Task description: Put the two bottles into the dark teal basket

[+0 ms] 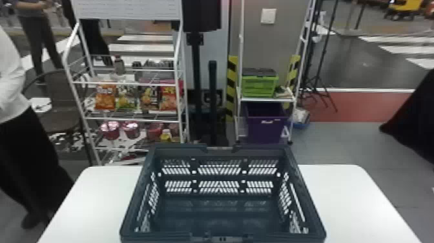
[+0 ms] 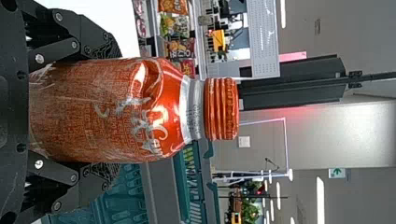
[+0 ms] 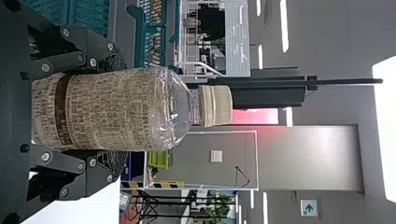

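Well — pale script [image 2: 152,135] on orange bottle [image 2: 112,109] — dense print [image 3: 109,121] on beige-labelled bottle [image 3: 126,108].

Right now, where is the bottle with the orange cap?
In the left wrist view, the orange-capped bottle is between the two fingers of the left gripper, with part of the dark teal basket behind it.

open room above the dark teal basket [image 1: 305,194], its raised walls [image 1: 219,196] blocking low sideways passage

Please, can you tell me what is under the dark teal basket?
The basket rests on a white table; anything directly beneath its bottom is covered and cannot be seen.
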Robot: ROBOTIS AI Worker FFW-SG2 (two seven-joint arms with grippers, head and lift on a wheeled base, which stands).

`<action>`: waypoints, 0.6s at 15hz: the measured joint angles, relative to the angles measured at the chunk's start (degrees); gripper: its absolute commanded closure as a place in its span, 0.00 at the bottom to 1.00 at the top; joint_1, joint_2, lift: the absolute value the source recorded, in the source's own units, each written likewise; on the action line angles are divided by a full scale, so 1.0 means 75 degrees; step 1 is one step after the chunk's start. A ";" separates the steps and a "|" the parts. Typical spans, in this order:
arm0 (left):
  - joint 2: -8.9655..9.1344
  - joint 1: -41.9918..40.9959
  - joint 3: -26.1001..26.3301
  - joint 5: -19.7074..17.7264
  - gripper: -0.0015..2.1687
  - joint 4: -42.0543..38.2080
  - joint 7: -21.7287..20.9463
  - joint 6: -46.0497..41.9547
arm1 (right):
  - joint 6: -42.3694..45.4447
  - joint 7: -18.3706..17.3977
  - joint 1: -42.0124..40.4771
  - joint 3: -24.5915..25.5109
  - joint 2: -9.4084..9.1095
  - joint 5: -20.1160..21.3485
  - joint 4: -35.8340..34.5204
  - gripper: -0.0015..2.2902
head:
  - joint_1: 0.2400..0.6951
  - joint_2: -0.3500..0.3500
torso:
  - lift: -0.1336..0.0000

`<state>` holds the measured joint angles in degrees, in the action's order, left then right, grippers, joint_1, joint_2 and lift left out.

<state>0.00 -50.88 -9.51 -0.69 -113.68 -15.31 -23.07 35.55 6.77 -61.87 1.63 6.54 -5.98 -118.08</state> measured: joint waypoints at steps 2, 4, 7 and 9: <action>0.0000 0.0017 0.0001 0.0008 0.99 0.0038 0.0022 0.0000 | 0.0004 0.0000 -0.0001 -0.0001 -0.0005 0.0000 0.0022 0.70 | 0.57 0.50 | 1.00; 0.0000 0.0029 0.0002 0.0010 0.99 0.0066 0.0038 0.0000 | 0.0008 0.0000 -0.0001 -0.0001 -0.0009 0.0000 0.0029 0.70 | 0.57 0.50 | 1.00; 0.0000 0.0044 0.0003 0.0010 0.99 0.0097 0.0039 -0.0015 | 0.0000 0.0000 -0.0001 -0.0005 -0.0023 0.0000 0.0029 0.70 | 0.57 0.50 | 1.00; 0.0000 0.0052 0.0003 0.0010 0.99 0.0110 0.0035 -0.0023 | 0.0000 0.0000 -0.0001 -0.0006 -0.0027 0.0000 0.0021 0.70 | 0.57 0.50 | 1.00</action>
<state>0.00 -50.49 -9.49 -0.61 -112.86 -15.05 -23.24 35.54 6.77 -61.87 1.58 6.34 -5.98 -117.93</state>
